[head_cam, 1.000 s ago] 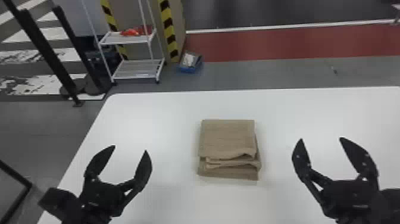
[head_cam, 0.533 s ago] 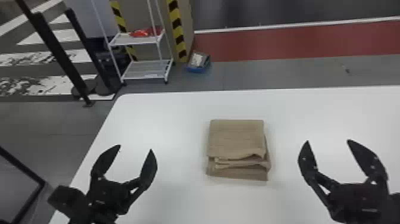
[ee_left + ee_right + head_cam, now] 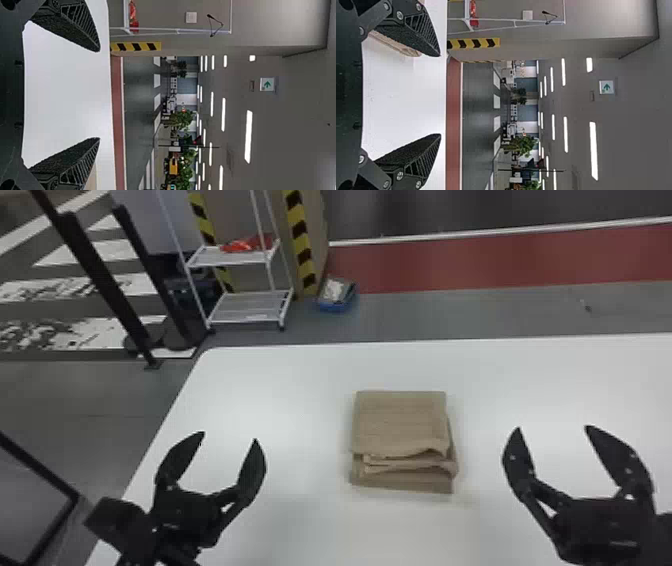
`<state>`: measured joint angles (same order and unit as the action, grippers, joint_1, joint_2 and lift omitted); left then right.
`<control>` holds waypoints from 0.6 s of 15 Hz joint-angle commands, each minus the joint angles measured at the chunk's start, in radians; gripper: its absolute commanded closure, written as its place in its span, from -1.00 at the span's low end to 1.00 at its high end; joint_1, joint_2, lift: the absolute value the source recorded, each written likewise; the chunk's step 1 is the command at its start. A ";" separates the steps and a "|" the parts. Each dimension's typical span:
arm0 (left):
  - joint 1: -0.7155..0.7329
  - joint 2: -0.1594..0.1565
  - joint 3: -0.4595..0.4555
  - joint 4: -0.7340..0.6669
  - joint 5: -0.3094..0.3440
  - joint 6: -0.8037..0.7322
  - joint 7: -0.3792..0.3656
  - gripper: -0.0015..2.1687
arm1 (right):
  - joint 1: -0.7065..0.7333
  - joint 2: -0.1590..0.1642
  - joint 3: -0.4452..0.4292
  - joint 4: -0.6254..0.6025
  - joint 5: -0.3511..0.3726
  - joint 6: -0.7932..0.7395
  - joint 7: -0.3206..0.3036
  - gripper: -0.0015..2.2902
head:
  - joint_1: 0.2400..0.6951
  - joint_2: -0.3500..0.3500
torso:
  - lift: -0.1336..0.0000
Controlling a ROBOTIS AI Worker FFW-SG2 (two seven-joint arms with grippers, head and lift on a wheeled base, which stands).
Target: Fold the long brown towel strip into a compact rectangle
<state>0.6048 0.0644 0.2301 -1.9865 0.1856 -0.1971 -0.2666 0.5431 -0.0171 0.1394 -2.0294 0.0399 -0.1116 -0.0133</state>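
The brown towel strip [image 3: 400, 422] at centre stays folded, seemingly finished, left claw [image 3: 230, 436] and right claw [image 3: 553, 428] spread lower left and lower right.

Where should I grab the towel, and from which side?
I'd take the towel midway along its left edge, with the left tool coming in from the left: the layers look nearly flush there. Avoid the near edge, where the top layer stops short of the ones below and they bunch unevenly, so a pinch could miss some.
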 commanded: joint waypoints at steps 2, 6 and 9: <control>0.000 0.002 0.000 0.000 0.000 0.000 0.000 -0.93 | -0.003 -0.003 0.005 0.000 0.000 0.000 0.001 -0.83 | 1.00 0.59 | -0.87; -0.002 0.002 0.000 0.000 0.000 0.009 0.000 -0.93 | -0.005 -0.004 0.006 0.001 0.001 0.004 0.000 -0.83 | 1.00 0.60 | -0.87; -0.005 0.002 0.000 0.005 -0.002 0.009 0.000 -0.93 | -0.005 -0.003 0.008 0.001 0.005 0.007 0.000 -0.83 | 1.00 0.60 | -0.87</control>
<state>0.6010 0.0660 0.2303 -1.9844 0.1850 -0.1879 -0.2672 0.5381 -0.0205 0.1459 -2.0286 0.0433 -0.1062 -0.0134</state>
